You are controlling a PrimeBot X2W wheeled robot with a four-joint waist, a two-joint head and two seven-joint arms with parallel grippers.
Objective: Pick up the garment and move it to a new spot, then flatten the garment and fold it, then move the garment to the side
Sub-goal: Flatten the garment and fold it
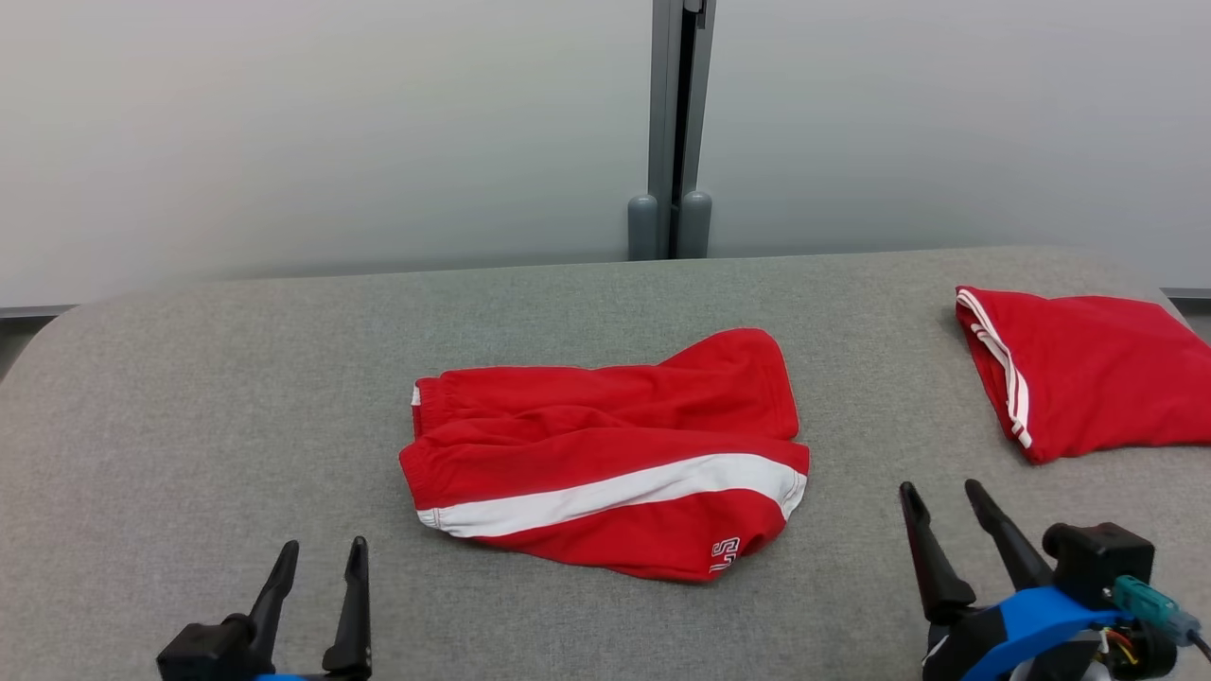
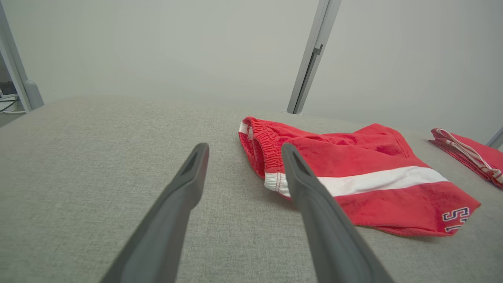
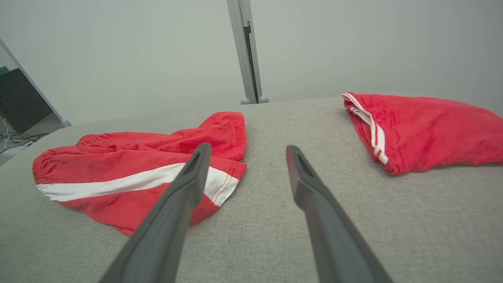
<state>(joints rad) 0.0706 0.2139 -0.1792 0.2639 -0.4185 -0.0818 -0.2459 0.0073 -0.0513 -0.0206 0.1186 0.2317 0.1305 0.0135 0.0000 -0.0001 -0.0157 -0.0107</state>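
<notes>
The garment [image 1: 605,454] is a pair of red shorts with a white side stripe, folded over and lying in the middle of the grey table [image 1: 189,397]. Its waistband points to the left and its leg hems to the right. My left gripper [image 1: 322,558] hovers open near the front edge, left of the shorts. My right gripper [image 1: 941,501] stands open to the right of them. In the left wrist view the garment [image 2: 353,169] lies just beyond my left gripper [image 2: 243,151]. The right wrist view has the garment [image 3: 137,169] left of my right gripper [image 3: 245,151].
A second red garment with thin white stripes [image 1: 1088,374] lies folded at the table's far right edge; it also appears as the red garment [image 3: 424,129] in the right wrist view. Behind the table stands a pale wall with a grey post [image 1: 676,132].
</notes>
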